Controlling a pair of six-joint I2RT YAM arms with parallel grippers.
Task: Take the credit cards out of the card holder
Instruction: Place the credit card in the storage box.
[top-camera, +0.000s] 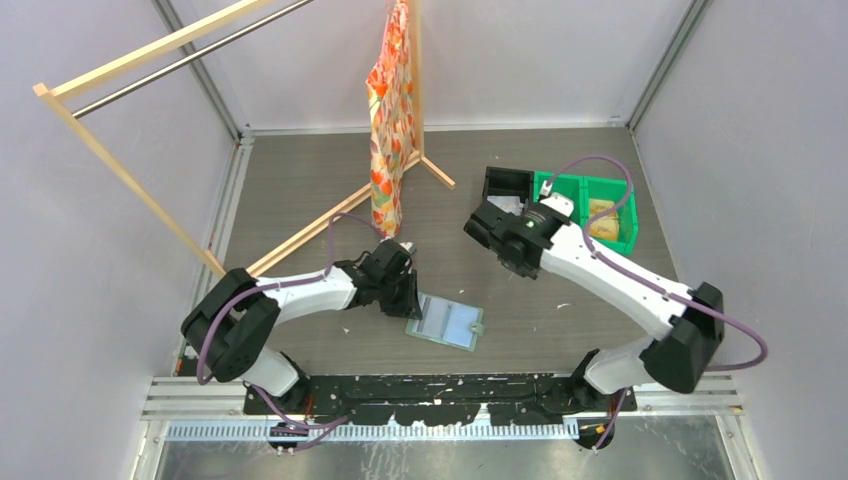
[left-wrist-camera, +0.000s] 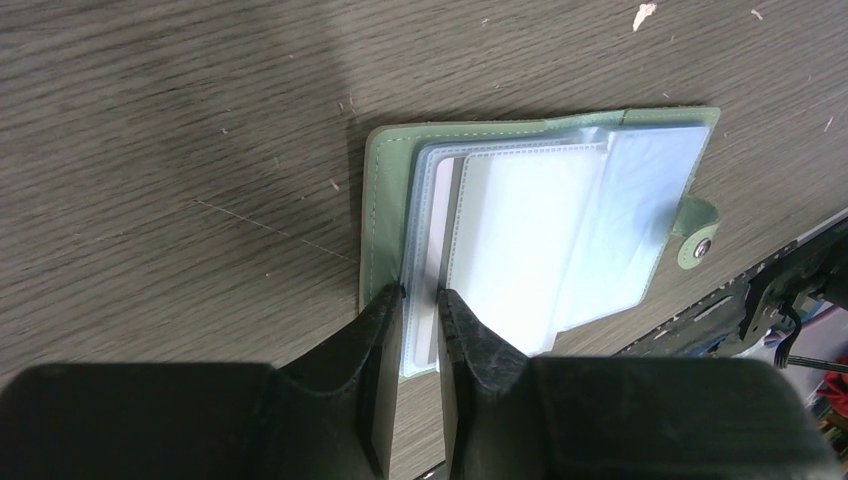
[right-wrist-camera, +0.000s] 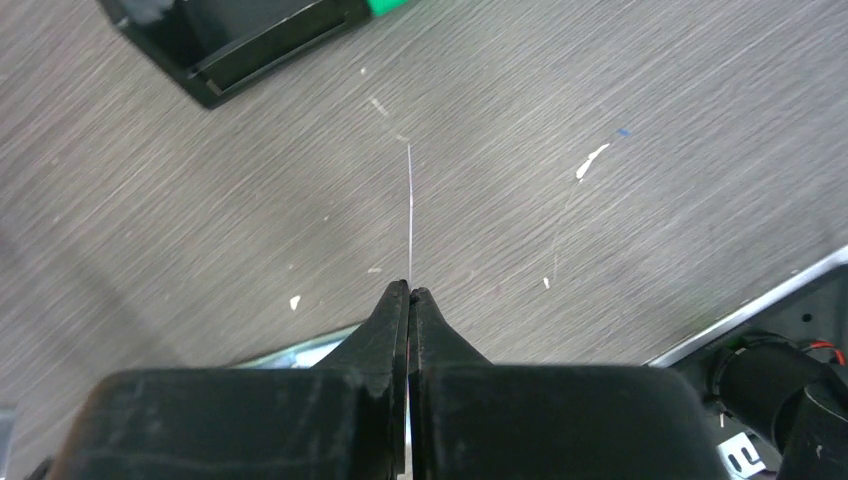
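My left tool (left-wrist-camera: 421, 300) is down at the near-left edge of the card holder (left-wrist-camera: 385, 200), and its two fingers stand a narrow gap apart. A pale leaf of the inner pockets shows in that gap. From the left wrist view I cannot tell whether the fingers truly pinch it or only rest against it.

The holder lies spread open and flat on the worktop (top-camera: 300, 180), close to the front edge between my two arms and nearer the left one. Its sage-green cover frames a stack of clear blue-grey pockets. The snap tab (left-wrist-camera: 697, 235) sticks out on the side away from my left tool.

My right tool (right-wrist-camera: 410, 288) is clenched tight on a card (right-wrist-camera: 410, 210). The card is seen edge-on, as a thin pale line running straight out from between the fingertips. This tool hangs above bare worktop, well apart from the holder, with the black bin (right-wrist-camera: 250, 40) just beyond it. The green bins (top-camera: 585, 178) sit beside that black one. At the back, an orange patterned cloth (top-camera: 390, 120) hangs from a wooden rack (top-camera: 130, 170).
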